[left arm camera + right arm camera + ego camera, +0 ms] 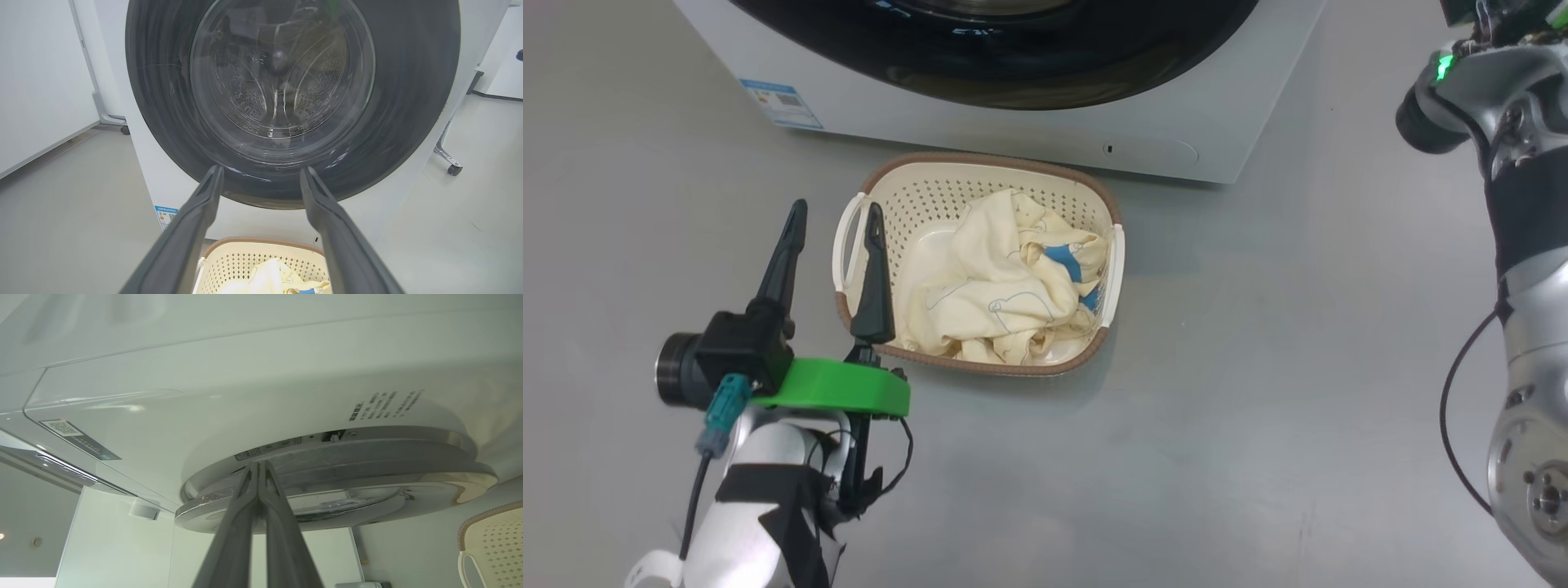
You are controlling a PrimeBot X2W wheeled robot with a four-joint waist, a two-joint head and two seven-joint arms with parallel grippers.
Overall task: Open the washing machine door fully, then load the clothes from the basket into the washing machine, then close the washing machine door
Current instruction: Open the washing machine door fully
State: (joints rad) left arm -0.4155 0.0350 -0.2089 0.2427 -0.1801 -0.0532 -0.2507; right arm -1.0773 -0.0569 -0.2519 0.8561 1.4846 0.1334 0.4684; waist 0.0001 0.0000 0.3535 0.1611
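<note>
Left fingers [874, 278] spread wide, empty, right fingers [280, 522] pressed together, cream-yellow clothes [996, 286] crumpled in perforated basket [931, 192]

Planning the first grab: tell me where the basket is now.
Head view, centre: the basket sits on the grey floor just in front of the washing machine, clothes inside.

Background stuff then: plain grey floor [1258, 425], smooth, with a few faint scuffs. A big white partition panel [36, 81] stands on it. Right at the foot of that panel there's a grey support leg [102, 116] ending in a small black caster [125, 130]. Well apart from the panel, way over on the opposite side, a shiny metal leg [441, 149] comes down to a second caster [454, 170]. Just behind that is another white board [504, 49] with a dark strip [494, 96] along its bottom. There's also a small black blob [519, 55] at the frame edge, can't tell what.
</note>
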